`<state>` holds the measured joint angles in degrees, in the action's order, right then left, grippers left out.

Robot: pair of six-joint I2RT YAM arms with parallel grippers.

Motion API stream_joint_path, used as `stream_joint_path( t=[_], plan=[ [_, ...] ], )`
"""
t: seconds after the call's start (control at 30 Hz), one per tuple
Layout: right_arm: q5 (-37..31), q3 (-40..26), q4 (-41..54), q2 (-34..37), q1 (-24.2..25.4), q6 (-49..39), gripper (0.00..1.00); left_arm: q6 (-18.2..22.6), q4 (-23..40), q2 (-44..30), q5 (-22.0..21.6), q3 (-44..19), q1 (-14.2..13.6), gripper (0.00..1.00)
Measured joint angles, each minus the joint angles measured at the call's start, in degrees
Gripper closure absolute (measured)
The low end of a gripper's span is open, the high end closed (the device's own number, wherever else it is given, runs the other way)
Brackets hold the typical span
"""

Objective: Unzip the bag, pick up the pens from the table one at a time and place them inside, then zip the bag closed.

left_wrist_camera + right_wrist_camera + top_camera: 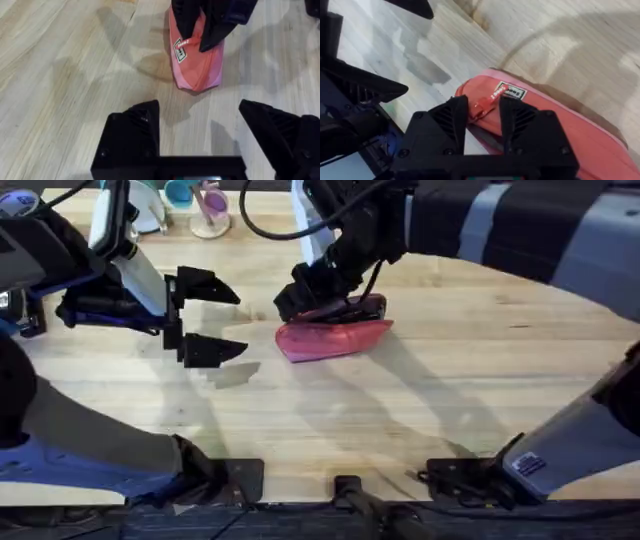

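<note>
Right pincer (484,117) sits closest to the lens, fingers narrowed around the small red zipper pull (485,104) at the end of the pink bag (333,337), which lies mid-table (420,420) under that arm; left pincer (210,320) hangs wide open just beside the bag's near end, holding nothing. Best bet for unzipping, I'd say: pin the bag's end with the left one; then drag the pull straight along the zipper, slow and level, so the fabric doesn't bunch.
</note>
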<state>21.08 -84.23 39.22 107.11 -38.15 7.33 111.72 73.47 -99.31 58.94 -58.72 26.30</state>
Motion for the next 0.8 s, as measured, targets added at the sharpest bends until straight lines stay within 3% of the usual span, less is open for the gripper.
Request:
stream_joint_path(
  t=[0.1,0.13,0.2,0.8],
  plan=[
    [0.0,0.0,0.0,0.0,0.0,0.0,0.675,0.0,0.0,0.0,0.0,0.0,0.0,0.008],
    [0.2,0.0,-0.1,0.0,0.0,-0.1,0.904,0.0,0.0,0.0,0.0,0.0,0.0,0.008],
    [0.3,0.0,-0.1,0.0,0.0,0.2,0.966,0.0,0.0,0.0,0.0,0.0,0.0,0.008],
    [0.4,-0.1,-1.7,-1.2,0.0,0.1,0.97,0.0,0.0,0.0,0.0,0.0,0.0,0.008]
  ],
)
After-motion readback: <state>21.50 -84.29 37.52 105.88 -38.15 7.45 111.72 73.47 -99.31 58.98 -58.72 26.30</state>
